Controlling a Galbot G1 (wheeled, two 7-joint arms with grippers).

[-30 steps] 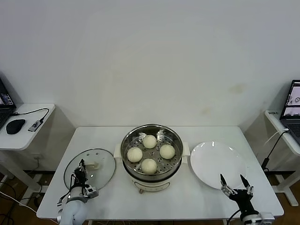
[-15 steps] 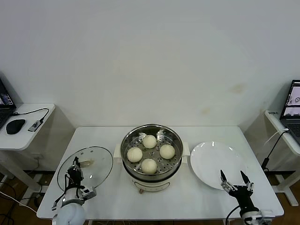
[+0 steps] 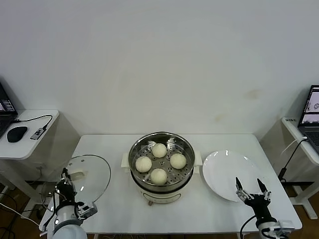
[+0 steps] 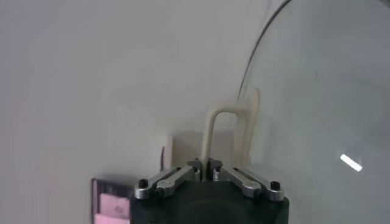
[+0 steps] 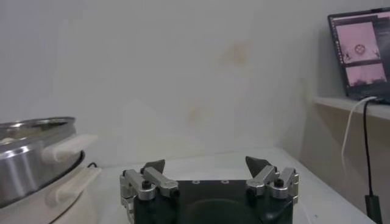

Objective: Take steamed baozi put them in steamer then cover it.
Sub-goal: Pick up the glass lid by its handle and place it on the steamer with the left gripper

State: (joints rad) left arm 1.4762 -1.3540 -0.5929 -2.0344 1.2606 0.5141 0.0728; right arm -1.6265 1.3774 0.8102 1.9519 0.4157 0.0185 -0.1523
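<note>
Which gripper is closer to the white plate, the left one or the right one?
Right. The right gripper hangs open by the white plate, at its near edge. The left gripper is across the table past the steamer, shut on the cover.

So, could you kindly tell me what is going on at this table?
Four round cream-white buns already sit in the shiny steel steamer pot. The left tool is shut on the cream handle of the clear glass lid, holding it raised at the table's left edge. The right tool hangs open near the flat white plate.
</note>
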